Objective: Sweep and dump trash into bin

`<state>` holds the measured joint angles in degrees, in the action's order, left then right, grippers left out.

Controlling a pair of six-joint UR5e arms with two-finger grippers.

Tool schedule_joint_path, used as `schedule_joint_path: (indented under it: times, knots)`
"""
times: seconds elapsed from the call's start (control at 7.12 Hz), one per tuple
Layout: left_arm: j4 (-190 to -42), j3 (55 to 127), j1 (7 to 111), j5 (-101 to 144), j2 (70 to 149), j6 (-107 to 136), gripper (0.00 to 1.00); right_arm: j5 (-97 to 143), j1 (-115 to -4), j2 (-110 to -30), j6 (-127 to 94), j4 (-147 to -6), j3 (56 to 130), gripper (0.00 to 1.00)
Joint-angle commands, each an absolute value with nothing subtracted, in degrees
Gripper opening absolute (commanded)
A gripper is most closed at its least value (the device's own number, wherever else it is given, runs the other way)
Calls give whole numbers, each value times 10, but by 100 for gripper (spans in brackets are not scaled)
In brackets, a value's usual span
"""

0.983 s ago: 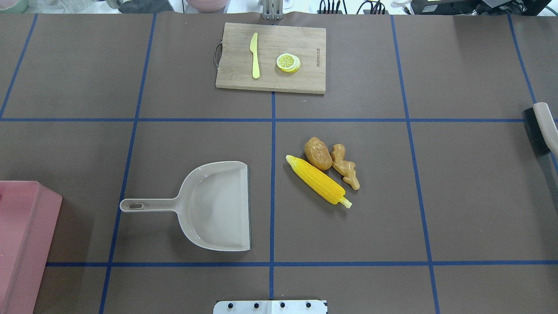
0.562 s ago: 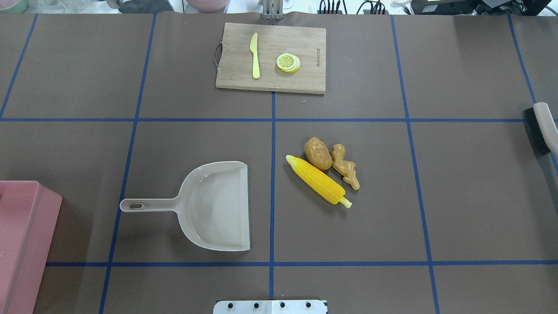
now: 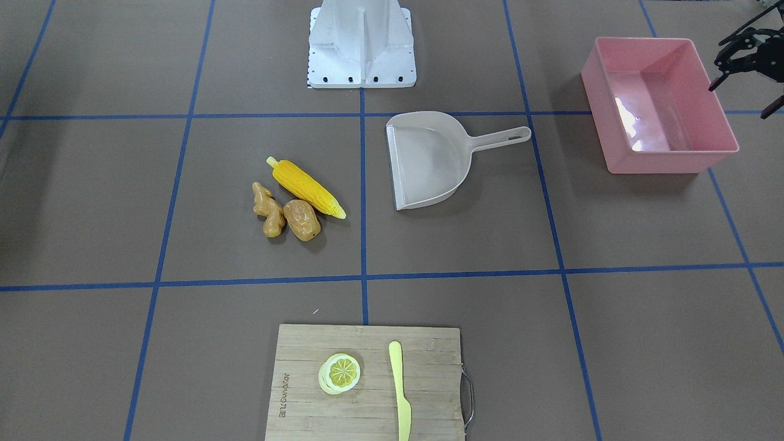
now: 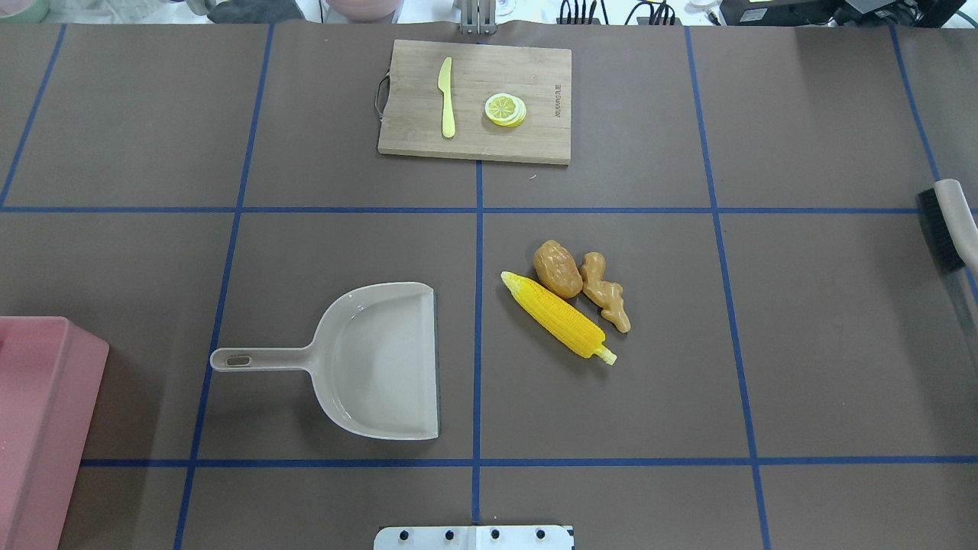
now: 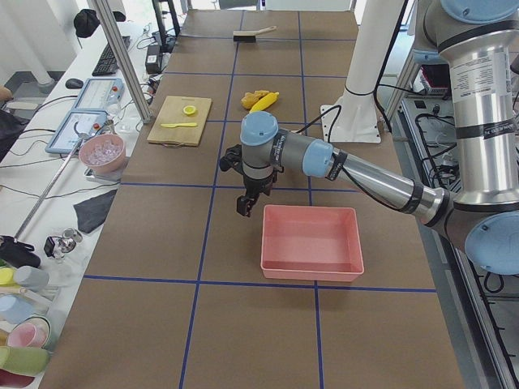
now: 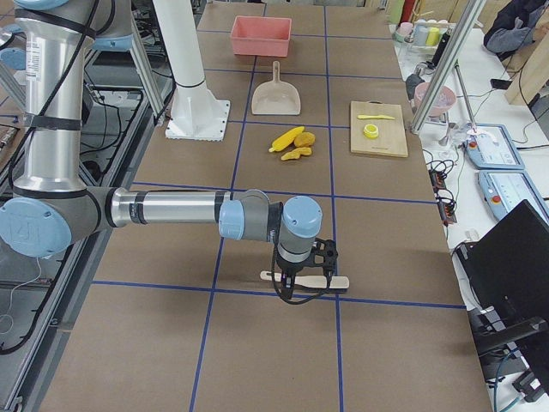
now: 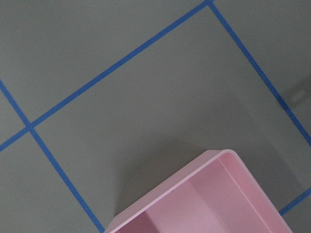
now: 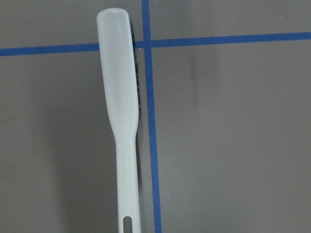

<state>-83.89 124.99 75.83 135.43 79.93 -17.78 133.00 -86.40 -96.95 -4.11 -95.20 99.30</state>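
Note:
The trash lies in a cluster right of centre: a yellow corn cob [image 4: 558, 321], a brown potato [image 4: 558, 269] and a tan ginger root [image 4: 606, 294]. The pink bin [image 4: 46, 397] stands at the near left edge, and it shows empty in the front-facing view [image 3: 658, 160]. My left gripper [image 3: 740, 98] is open and empty, hovering beside the bin's outer side. My right gripper [image 6: 302, 276] hangs over a beige brush [image 4: 943, 225] at the far right edge; it is open.
A beige dustpan [image 4: 382, 367] lies left of the trash, its mouth towards it and its handle towards the bin. A wooden cutting board [image 4: 527, 69] at the far side holds a pale yellow knife [image 4: 446, 99] and a lemon slice [image 4: 505, 109].

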Motion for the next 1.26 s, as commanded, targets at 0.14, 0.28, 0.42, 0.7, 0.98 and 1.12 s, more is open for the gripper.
schedule_joint_path:
  times: [0.14,0.28,0.42,0.7,0.98,1.12]
  knots:
    - [-839,1257,794,1354,806,-280,98,1321,-809,-974,-53,-940,976,100]
    - [-839,1259,785,1325,831,-319,98,1320,-798,-974,-53,-908,952,100]
    - [-838,1259,774,1311,852,-332,98,1318,-794,-975,-53,-881,936,100]
    - [-823,1258,701,1290,893,-330,98,1304,-781,-976,-85,-831,917,100]
    - [-756,1254,616,1223,981,-333,98,1306,-770,-983,-119,-789,907,100]
    - [-748,1235,588,1214,1017,-333,98,1308,-763,-982,-131,-788,908,100]
